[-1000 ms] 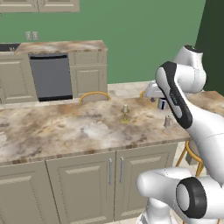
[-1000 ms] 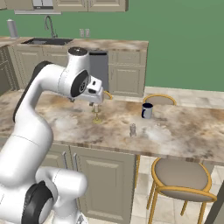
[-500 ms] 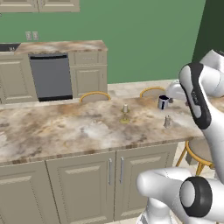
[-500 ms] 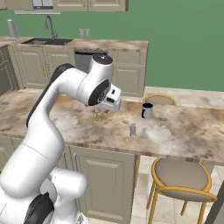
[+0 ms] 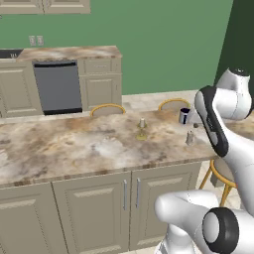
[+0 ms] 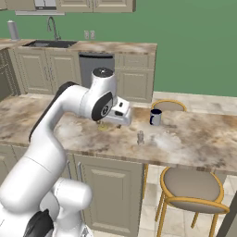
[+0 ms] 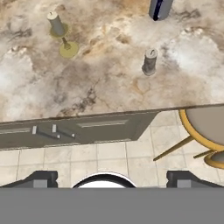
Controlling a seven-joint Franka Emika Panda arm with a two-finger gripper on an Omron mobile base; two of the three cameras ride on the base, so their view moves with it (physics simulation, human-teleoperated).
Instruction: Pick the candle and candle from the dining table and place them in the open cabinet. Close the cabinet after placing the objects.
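On the marble dining table (image 5: 59,154) the slim cream taper stands on its brass candlestick (image 5: 142,128), also seen from above (image 7: 57,24). To its right stands the stubby pale candle (image 5: 189,138) (image 6: 140,137) (image 7: 149,61), apart from everything else. My gripper (image 7: 111,179) is open and holds nothing; its dark fingertips (image 7: 39,178) are set wide apart. It hovers high above the table's front edge and looks down on both candles. In the right base view my hand (image 6: 118,115) covers most of the candlestick. The tall cabinet is out of view.
A pale grey mug (image 5: 184,115) (image 7: 159,8) stands behind the stubby candle. Yellow-framed stools (image 6: 192,187) (image 7: 205,127) sit at the table's right end. Panelled doors with metal handles (image 7: 43,131) run under the top. A back counter with a dishwasher (image 5: 58,87) and a sink (image 6: 48,44) lies beyond.
The arm has swung to the right; my hand has moved from above the candlestick toward the stubby candle and the table's front edge. Candles and mug have not moved.
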